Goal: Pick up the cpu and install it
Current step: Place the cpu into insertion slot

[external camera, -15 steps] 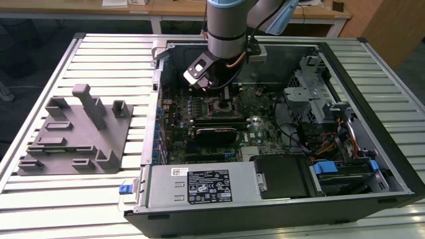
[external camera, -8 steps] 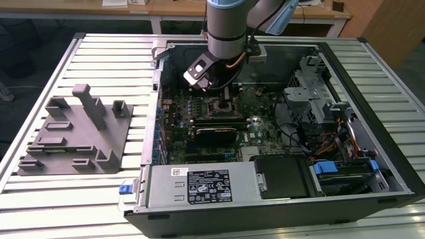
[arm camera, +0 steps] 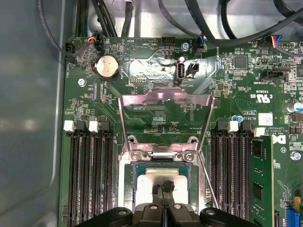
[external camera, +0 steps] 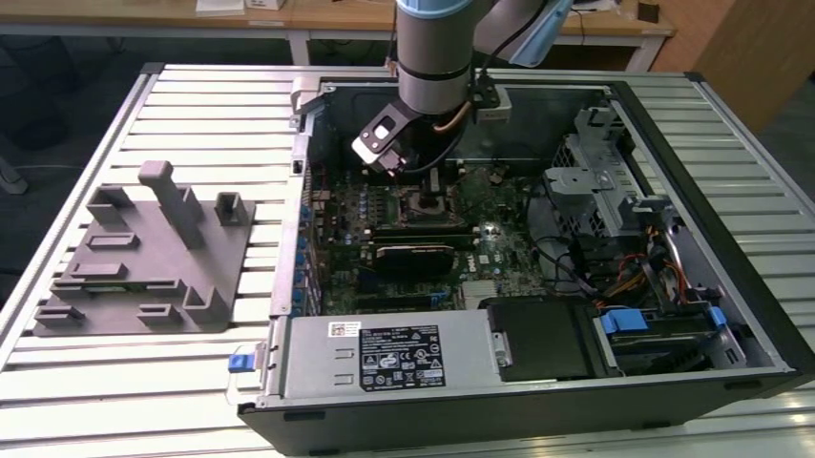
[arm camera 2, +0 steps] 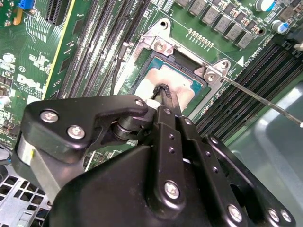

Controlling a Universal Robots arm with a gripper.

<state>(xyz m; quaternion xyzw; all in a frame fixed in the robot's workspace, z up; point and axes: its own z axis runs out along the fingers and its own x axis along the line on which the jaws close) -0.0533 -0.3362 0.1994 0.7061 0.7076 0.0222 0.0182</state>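
Second wrist view, entry one: my gripper (arm camera 2: 163,93), jaws drawn together, tips down on the pale top of the cpu (arm camera 2: 177,80). Entry two: the cpu, lying flat inside the socket frame (arm camera 2: 160,45). Entry three: load plate (arm camera: 163,101), hinged up beyond the socket. Entry four, exterior view: computer case (external camera: 510,420); grey tray (external camera: 140,258) at its nine o'clock, just beside it.
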